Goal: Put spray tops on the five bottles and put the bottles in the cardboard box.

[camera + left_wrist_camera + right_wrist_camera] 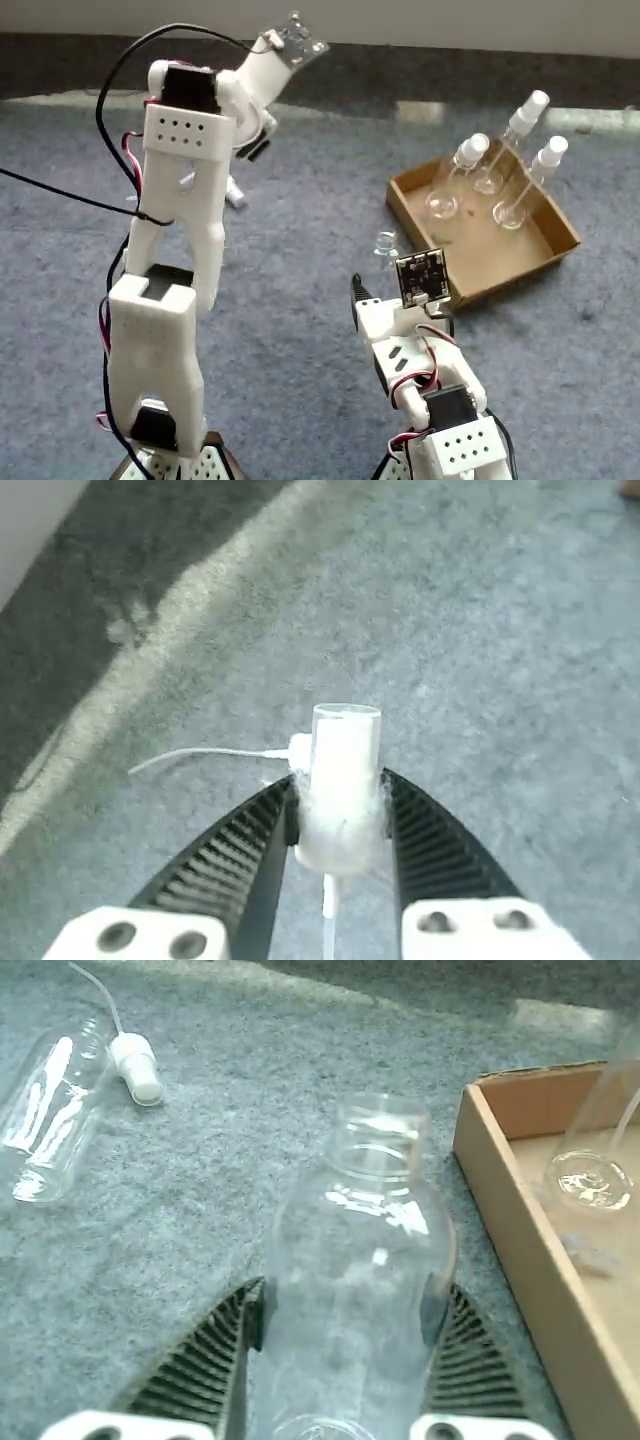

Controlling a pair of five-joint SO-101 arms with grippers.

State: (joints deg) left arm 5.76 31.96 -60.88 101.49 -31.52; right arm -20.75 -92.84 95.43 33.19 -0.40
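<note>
My left gripper [338, 792] is shut on a white spray top [345, 748], held above the grey carpet with its thin tube trailing out. My right gripper [350, 1305] is shut on a clear bottle [352, 1250] that has no top on its open neck. That bottle [385, 243] stands just left of the cardboard box [560, 225]. The box holds three bottles with spray tops, all of them standing upright. Another bare bottle [48, 1110] lies on the carpet with a loose spray top [136, 1066] beside it.
The left arm [180, 200] reaches tall across the left half of the carpet. The near wall of the box [520, 1235] runs close beside my right gripper. Open carpet lies between the two arms.
</note>
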